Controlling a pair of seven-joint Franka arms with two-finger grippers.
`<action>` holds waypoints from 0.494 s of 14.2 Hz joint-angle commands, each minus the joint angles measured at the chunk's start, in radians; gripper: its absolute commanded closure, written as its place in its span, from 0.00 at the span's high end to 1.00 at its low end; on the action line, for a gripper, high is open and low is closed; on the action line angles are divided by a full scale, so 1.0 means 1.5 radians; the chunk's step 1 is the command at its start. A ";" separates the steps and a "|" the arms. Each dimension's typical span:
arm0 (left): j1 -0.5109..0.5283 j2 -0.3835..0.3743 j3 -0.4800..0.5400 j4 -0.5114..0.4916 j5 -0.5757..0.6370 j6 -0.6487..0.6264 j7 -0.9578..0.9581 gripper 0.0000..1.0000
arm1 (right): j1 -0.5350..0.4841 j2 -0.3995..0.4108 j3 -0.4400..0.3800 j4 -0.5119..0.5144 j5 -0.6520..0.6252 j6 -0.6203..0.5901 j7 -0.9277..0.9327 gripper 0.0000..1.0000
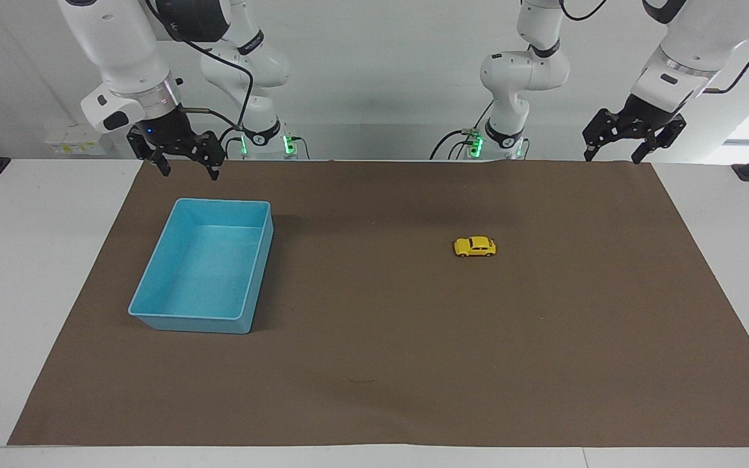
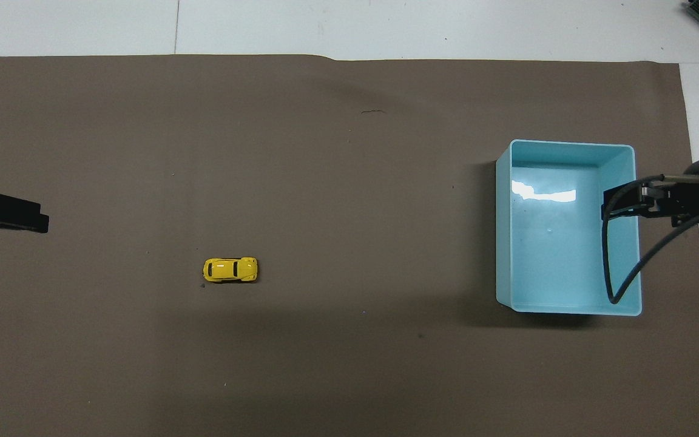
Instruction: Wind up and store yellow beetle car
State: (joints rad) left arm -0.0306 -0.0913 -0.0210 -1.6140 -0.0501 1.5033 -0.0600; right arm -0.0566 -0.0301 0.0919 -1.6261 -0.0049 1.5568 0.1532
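Facing view: yellow beetle car [image 1: 475,247] rests mid-surface, likely light, rigid, slippery; grasp across its sides. Left gripper [image 1: 612,150] and right gripper [image 1: 190,168] hang wide, empty.

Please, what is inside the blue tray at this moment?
Nothing lies in the tray: its floor shows bare in the facing view. From overhead the right gripper and its cable cover a strip of it. The car stands outside, on the mat.

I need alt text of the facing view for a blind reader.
A yellow beetle car sits alone on a brown mat; an empty blue tray lies toward the right arm's end. Both open hands, left hand and right hand, hang raised.
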 commanded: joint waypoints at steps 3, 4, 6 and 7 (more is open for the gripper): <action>-0.011 -0.010 -0.002 -0.053 0.007 0.029 -0.205 1.00 | -0.010 -0.014 0.006 -0.013 0.002 0.006 -0.015 1.00; -0.011 -0.011 -0.003 -0.064 0.006 0.030 -0.241 1.00 | -0.010 -0.014 0.006 -0.013 0.002 0.006 -0.016 1.00; -0.020 -0.009 -0.003 -0.082 0.006 0.034 -0.312 1.00 | -0.010 -0.014 0.006 -0.013 0.002 0.006 -0.016 1.00; -0.024 -0.010 -0.003 -0.094 0.006 0.046 -0.353 1.00 | -0.010 -0.014 0.006 -0.014 0.002 0.006 -0.016 1.00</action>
State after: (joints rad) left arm -0.0395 -0.0886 -0.0359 -1.7012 -0.0501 1.5293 -0.4786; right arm -0.0566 -0.0302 0.0919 -1.6261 -0.0049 1.5568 0.1531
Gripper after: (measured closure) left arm 0.000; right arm 0.000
